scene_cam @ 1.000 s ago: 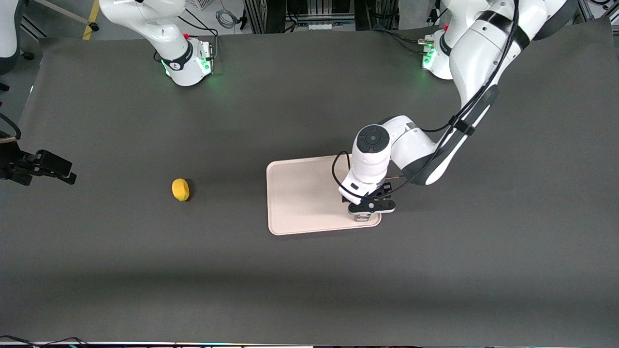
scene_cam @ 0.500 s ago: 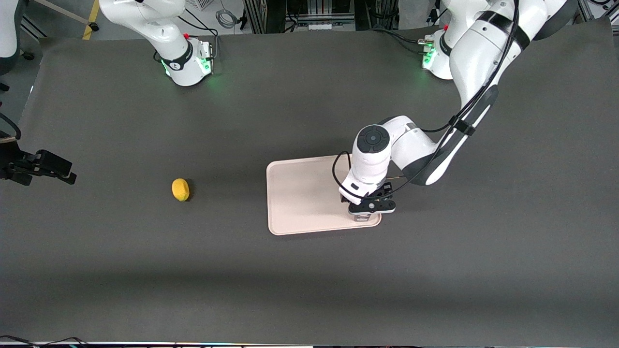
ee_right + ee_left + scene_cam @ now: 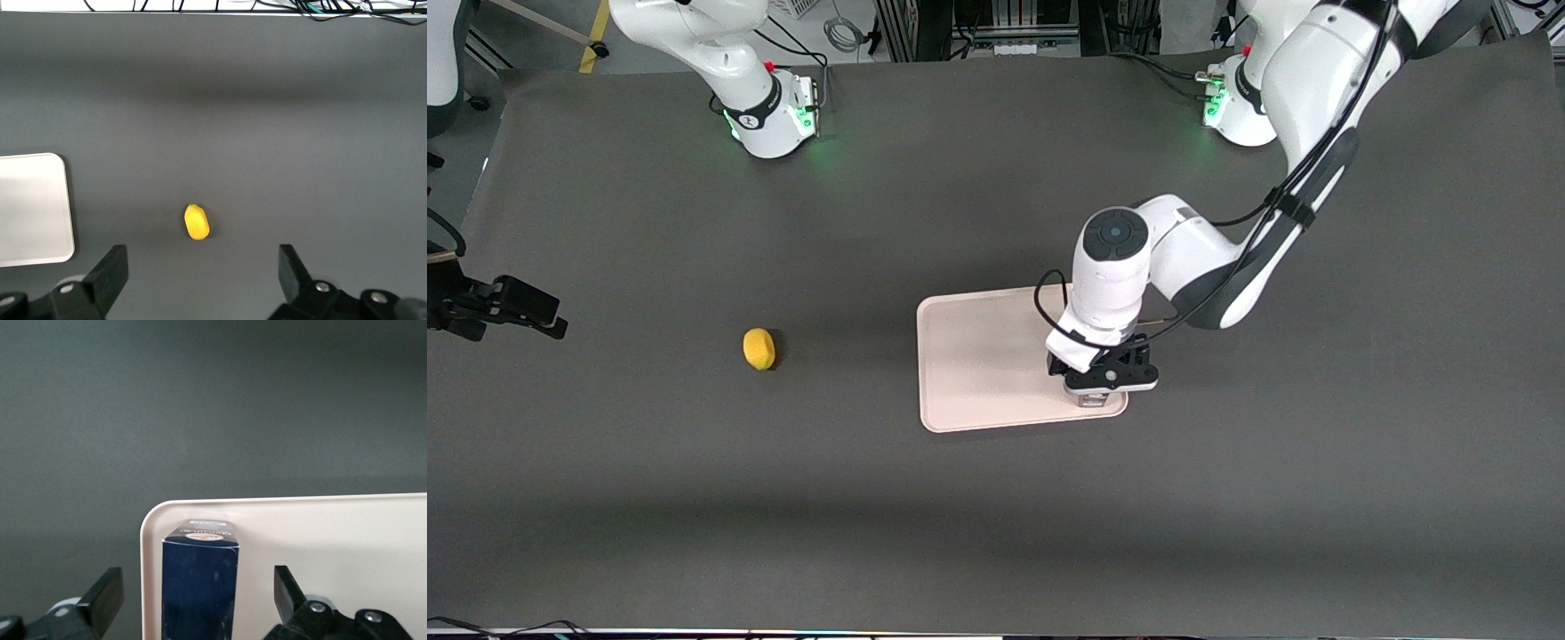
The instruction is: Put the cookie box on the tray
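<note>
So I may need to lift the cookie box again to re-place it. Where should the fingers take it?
Probably from above, across its two narrow long sides. The cookie box stands upright on the tray, close to a corner. The gripper sits open right above it, one of the fingers apart from each side, so closing there looks simplest.

a robotics lab: bench-mounted arms on a dark mat (image 3: 694, 498), cables (image 3: 845, 36) at the edge.
</note>
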